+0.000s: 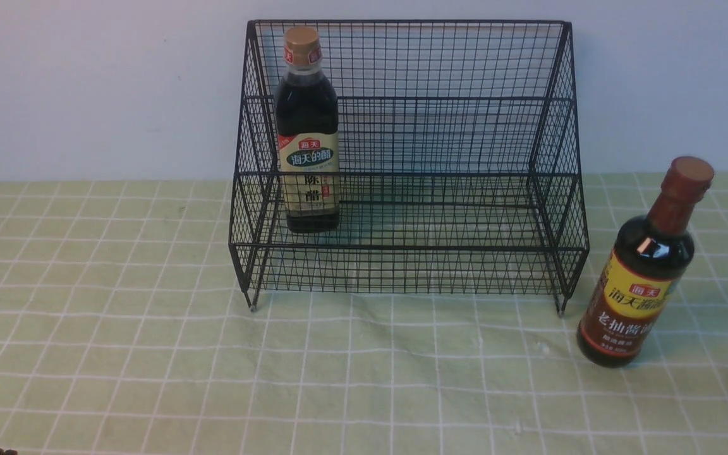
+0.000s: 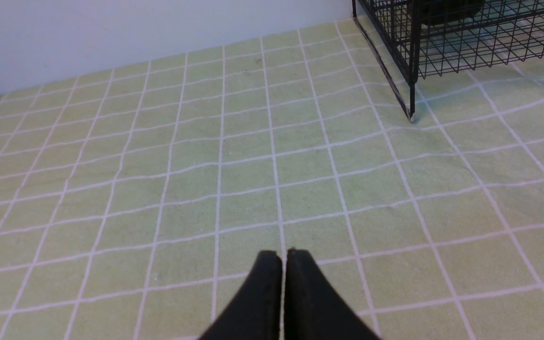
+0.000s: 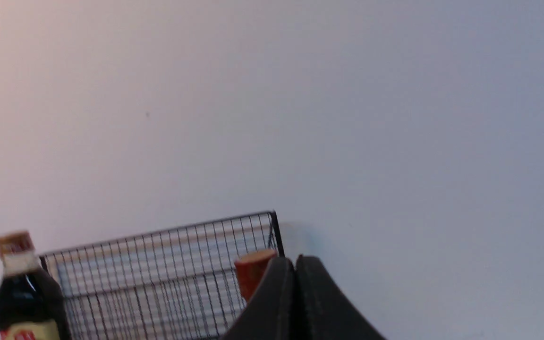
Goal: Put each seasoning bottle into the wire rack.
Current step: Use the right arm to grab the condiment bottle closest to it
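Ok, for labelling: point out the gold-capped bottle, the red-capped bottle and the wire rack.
gold-capped bottle [image 1: 308, 165], front view, label.
red-capped bottle [image 1: 639, 294], front view, yellow label.
wire rack [image 1: 408, 22], front view, top rim.

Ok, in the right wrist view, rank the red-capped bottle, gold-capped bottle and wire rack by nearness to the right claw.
1. Red-capped bottle: its cap sits just past the right claw.
2. Wire rack: its right end stands behind that cap.
3. Gold-capped bottle: at the rack's far left end.
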